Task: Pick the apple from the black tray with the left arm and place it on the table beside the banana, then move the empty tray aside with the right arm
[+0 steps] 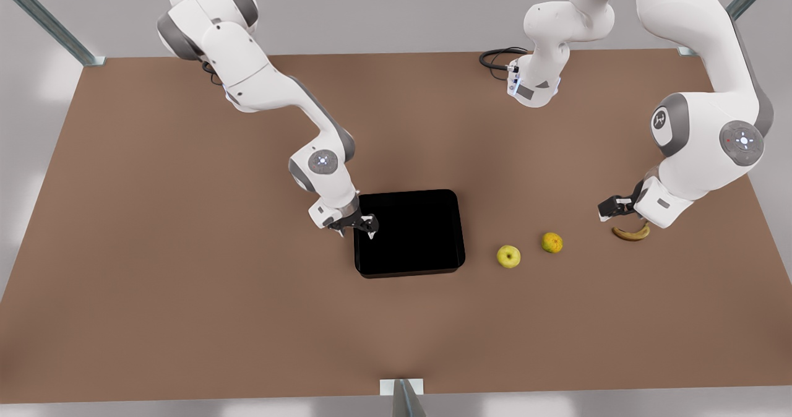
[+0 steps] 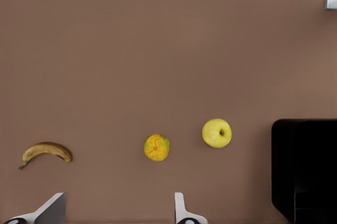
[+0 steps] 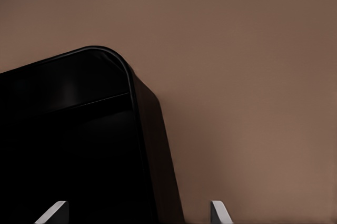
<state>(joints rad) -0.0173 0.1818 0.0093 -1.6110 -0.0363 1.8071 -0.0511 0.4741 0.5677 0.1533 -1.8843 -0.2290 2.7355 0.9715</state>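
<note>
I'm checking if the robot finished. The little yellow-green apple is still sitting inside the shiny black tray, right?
Not quite. The small yellow-green apple lies on the brown table, outside the glossy black tray, beside the mottled orange fruit. The front view shows it.

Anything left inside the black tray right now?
Nothing visible: the black tray looks empty. The apple lies on the table outside it. The right claw, fingers open, straddles the tray's rim; the glossy black floor could hide small dark items.
</note>
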